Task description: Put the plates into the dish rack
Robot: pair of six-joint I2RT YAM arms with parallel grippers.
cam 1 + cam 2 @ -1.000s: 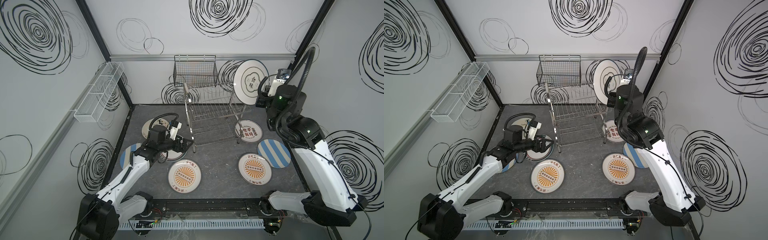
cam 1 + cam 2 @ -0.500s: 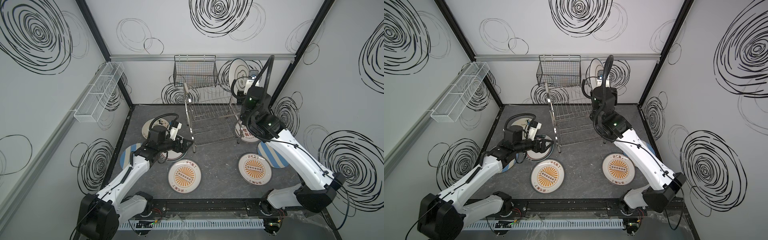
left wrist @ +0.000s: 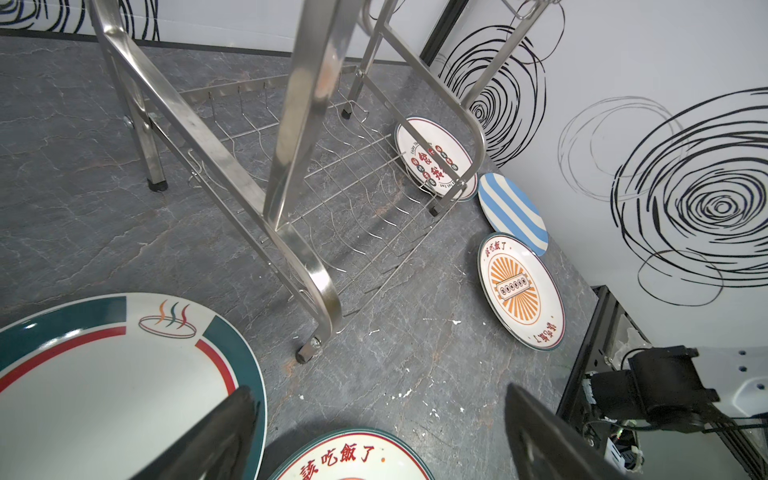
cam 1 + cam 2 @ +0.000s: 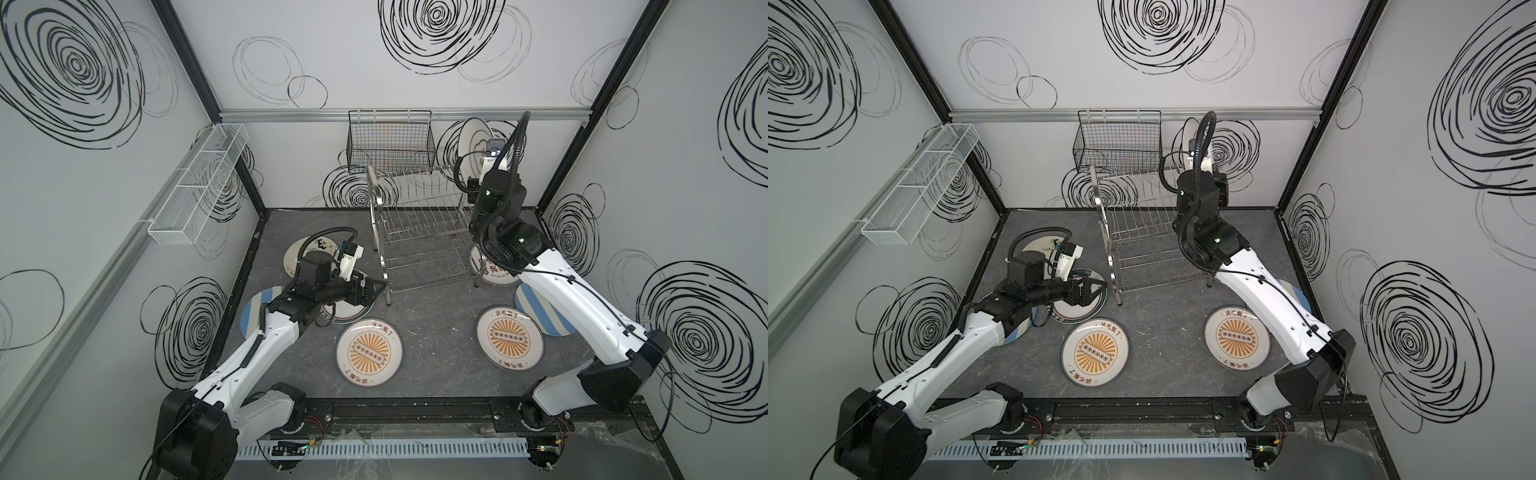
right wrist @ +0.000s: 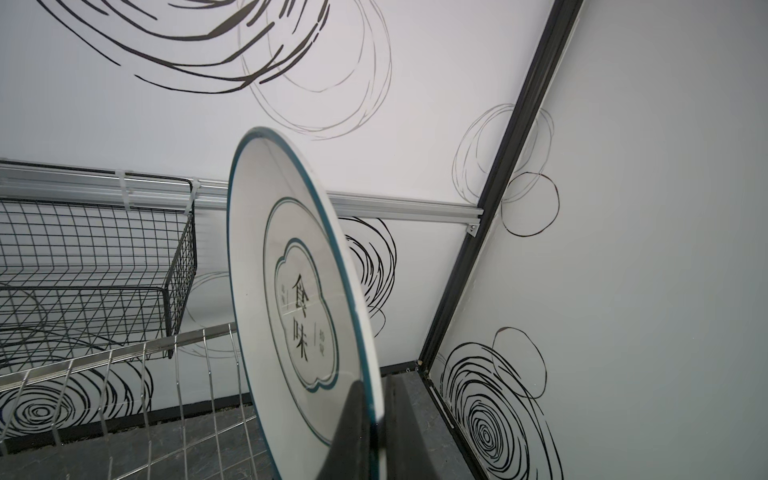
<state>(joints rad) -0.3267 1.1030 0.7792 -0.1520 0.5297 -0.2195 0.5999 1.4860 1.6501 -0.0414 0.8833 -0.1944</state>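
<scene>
My right gripper point(image 5: 376, 428) is shut on the rim of a white teal-rimmed plate point(image 5: 291, 291). It holds this plate point(image 4: 473, 137) on edge over the right end of the steel dish rack point(image 4: 376, 224), next to its upper wires point(image 5: 124, 374). My left gripper point(image 4: 372, 286) hangs open and empty low over the table by the rack's front left leg point(image 3: 305, 353), between a teal-and-red rimmed plate point(image 3: 104, 374) and an orange sunburst plate point(image 3: 353, 461). Several more plates lie flat around the rack: sunburst point(image 4: 509, 338), blue striped point(image 4: 540, 311), characters point(image 4: 494, 272), cream point(image 4: 295, 253).
A black wire basket point(image 4: 390, 141) hangs on the back wall just behind the rack. A long white mesh tray point(image 4: 199, 183) is fixed to the left wall. A black frame post point(image 5: 490, 249) stands in the back right corner near the held plate.
My right arm has moved the held plate a little left from just right of the rack's right end and turned it edge-on. The left arm has not moved.
</scene>
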